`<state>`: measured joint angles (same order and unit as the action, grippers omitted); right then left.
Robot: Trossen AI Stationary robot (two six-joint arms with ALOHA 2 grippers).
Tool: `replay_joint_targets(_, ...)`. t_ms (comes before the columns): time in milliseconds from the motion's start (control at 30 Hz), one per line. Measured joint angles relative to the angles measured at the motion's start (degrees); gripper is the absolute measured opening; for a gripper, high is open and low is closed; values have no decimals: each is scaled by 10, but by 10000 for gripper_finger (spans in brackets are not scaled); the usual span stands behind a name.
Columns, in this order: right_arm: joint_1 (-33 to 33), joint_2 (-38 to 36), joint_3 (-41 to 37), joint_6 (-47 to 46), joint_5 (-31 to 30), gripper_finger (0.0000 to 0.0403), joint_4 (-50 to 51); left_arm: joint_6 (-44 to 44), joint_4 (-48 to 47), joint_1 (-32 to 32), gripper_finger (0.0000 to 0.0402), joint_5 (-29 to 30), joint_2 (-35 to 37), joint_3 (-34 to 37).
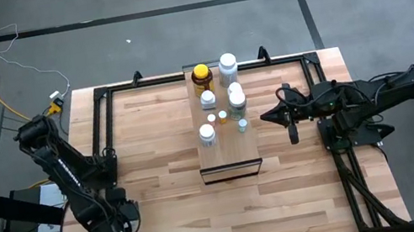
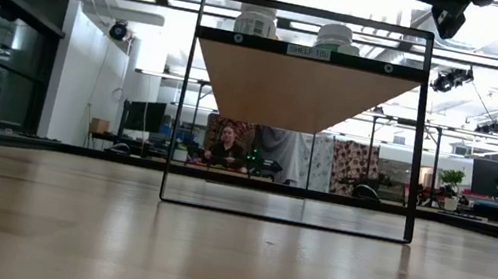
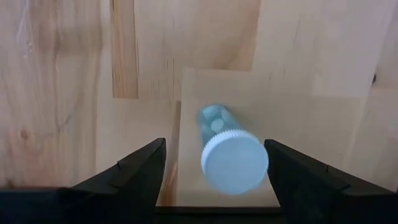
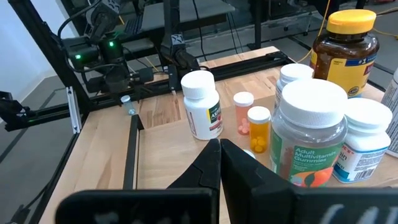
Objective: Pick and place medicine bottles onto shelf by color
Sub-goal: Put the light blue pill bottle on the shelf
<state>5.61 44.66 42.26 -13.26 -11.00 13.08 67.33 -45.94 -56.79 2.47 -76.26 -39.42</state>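
Looking straight down in the high view, I see the medicine bottles (image 1: pixel 219 97) clustered upright on the shelf (image 1: pixel 230 161); the right gripper (image 1: pixel 291 128) hovers just beside them and the left gripper (image 1: pixel 126 224) waits well apart. In the low view the shelf sits raised, two white caps showing. My left wrist view shows fingers spread, flanking a white-capped bottle (image 3: pixel 229 152) without touching. My right wrist view shows fingers closed together, empty. These look light, rigid, slippery; I'd grip mid-body below the cap.
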Motion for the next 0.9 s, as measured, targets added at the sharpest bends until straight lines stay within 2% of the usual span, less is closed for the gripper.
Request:
replay_joint_targets(433, 0, 0, 0, -9, 0, 0, 0, 0, 3, 0, 253, 14, -8, 0)
replay_joint_targets(900, 0, 0, 0, -9, 0, 0, 1, 0, 3, 0, 191, 12, -8, 0)
